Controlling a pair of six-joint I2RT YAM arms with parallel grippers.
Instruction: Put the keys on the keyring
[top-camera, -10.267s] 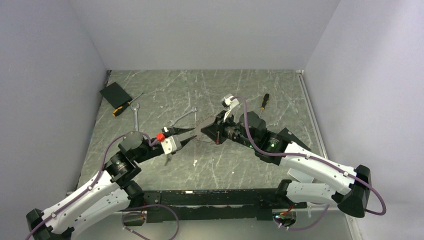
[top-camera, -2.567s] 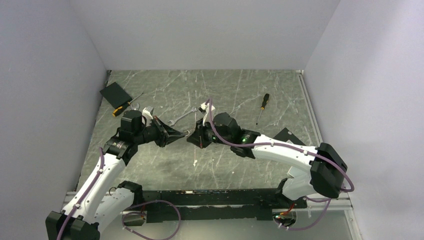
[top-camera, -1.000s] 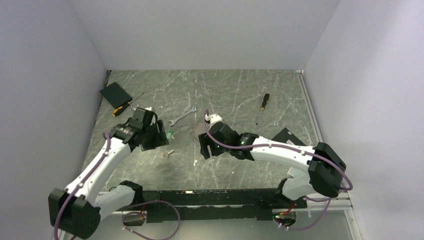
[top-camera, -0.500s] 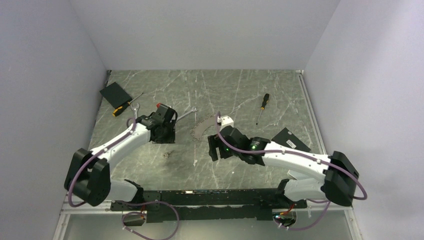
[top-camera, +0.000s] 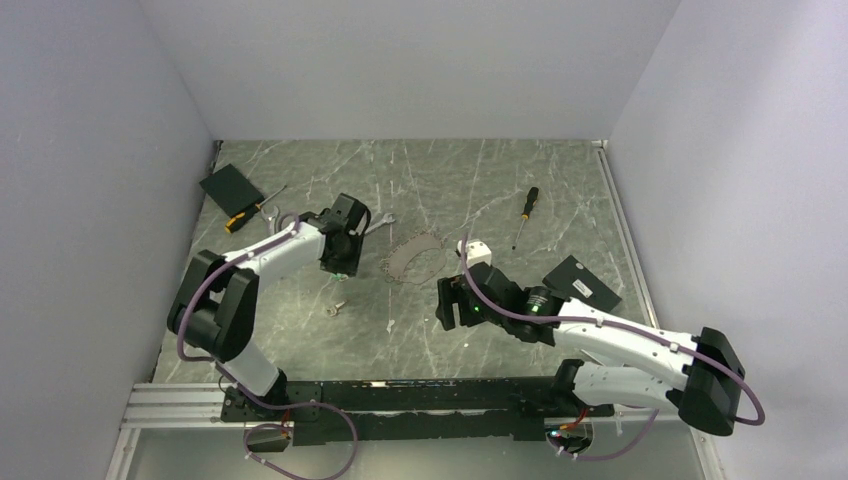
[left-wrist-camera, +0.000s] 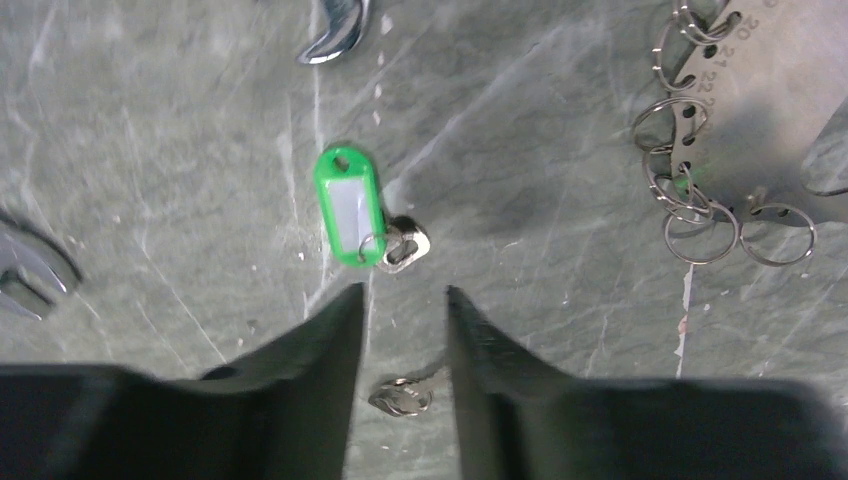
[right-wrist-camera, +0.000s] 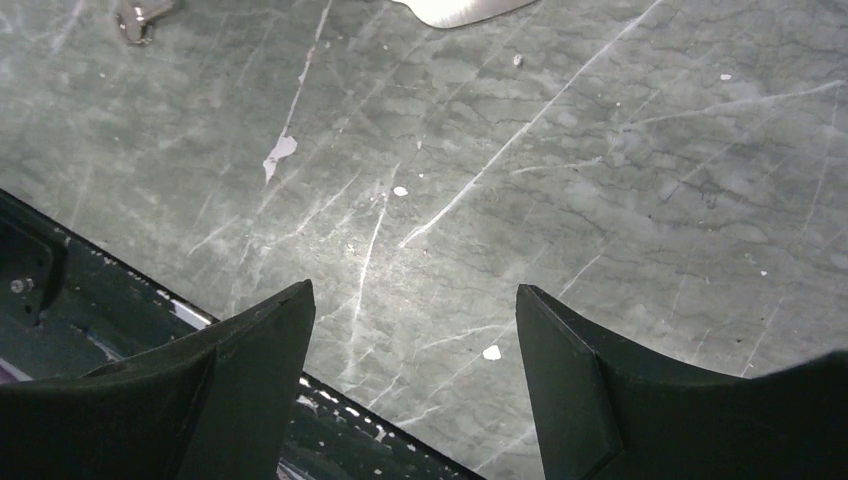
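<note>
Two keys are lying on the surface (top-camera: 480, 190) close to the left hand (left-wrist-camera: 405, 292). In the left wrist view the green key (left-wrist-camera: 345, 207) is lying flat just beyond the fingertips. Its long axis is running almost straight away from them. Its holed end is pointing away from the hand, and its ring end, carrying a small silvery piece, is pointing back toward the left-side finger. The silver key (left-wrist-camera: 405, 397) is lying nearer, showing in the gap between the two fingers; it is too blurred to tell which way it is pointing.

The keyring (top-camera: 408, 262), a grey fan-shaped plate with wire rings along one edge, is lying flat to the right of the green key and apart from it. Its ringed edge is facing that key. From above, its long axis is running left to right, rising slightly toward the far right.

The left hand is hovering with its fingers partly spread and nothing between them. The right hand (right-wrist-camera: 412, 290) is standing wide open over bare surface near the front rail, gripping nothing.

Compared with half a second ago, the left hand is reaching farther back and right, now covering the green key from above. The right hand is drawing away toward the near right, leaving the keyring well clear. Keyring and silver key are staying where they were.
</note>
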